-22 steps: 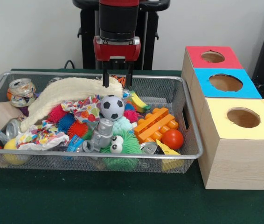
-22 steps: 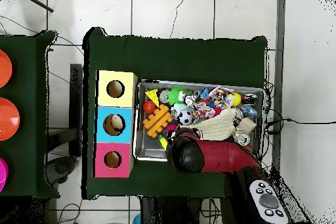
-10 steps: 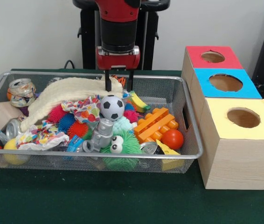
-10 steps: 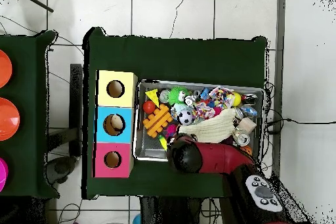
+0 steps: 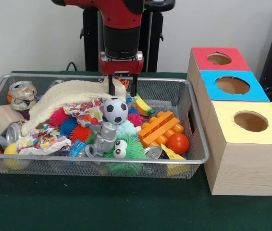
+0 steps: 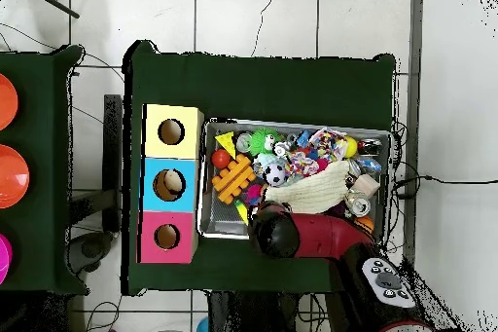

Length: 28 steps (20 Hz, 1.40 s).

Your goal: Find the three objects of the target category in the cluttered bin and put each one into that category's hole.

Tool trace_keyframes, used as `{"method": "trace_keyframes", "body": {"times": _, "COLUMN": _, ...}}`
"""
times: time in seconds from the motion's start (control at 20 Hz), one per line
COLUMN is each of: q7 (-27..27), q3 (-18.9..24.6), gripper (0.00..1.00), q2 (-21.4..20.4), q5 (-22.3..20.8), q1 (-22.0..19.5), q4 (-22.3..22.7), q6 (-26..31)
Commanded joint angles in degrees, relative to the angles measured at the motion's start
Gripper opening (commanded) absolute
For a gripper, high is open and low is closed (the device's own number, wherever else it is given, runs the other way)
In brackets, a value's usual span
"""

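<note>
Gripper (image 5: pixel 122 89) has dropped lower toward bin (image 5: pixel 199 139). Front: fingers (image 5: pixel 111 88) spread, empty, straddling orange toy (image 5: pixel 123 82) at back wall beside cream cloth (image 5: pixel 64 98). Overhead: arm (image 6: pixel 311 239) hides target. Descend straight, avoid snagging cloth

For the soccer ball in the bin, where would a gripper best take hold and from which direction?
Judging by its pose, grip the soccer ball across its widest middle, coming straight down from above. It sits on top of the pile with its upper half exposed, while a grey robot toy and a patterned cloth crowd its lower sides. The gripper hangs open just behind it.
</note>
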Motion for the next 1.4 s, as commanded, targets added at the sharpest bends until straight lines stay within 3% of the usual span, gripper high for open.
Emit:
{"method": "trace_keyframes", "body": {"times": 0.05, "q7": 6.54, "q3": 0.47, "gripper": 1.0, "q2": 3.63, "q5": -1.07, "q1": -1.69, "q4": -4.37, "q6": -3.97}}
{"method": "trace_keyframes", "body": {"times": 1.4, "q7": 6.04, "q3": 0.36, "gripper": 1.0, "q2": 3.87, "q5": -0.81, "q1": -1.84, "q4": -4.65, "q6": -3.43}}
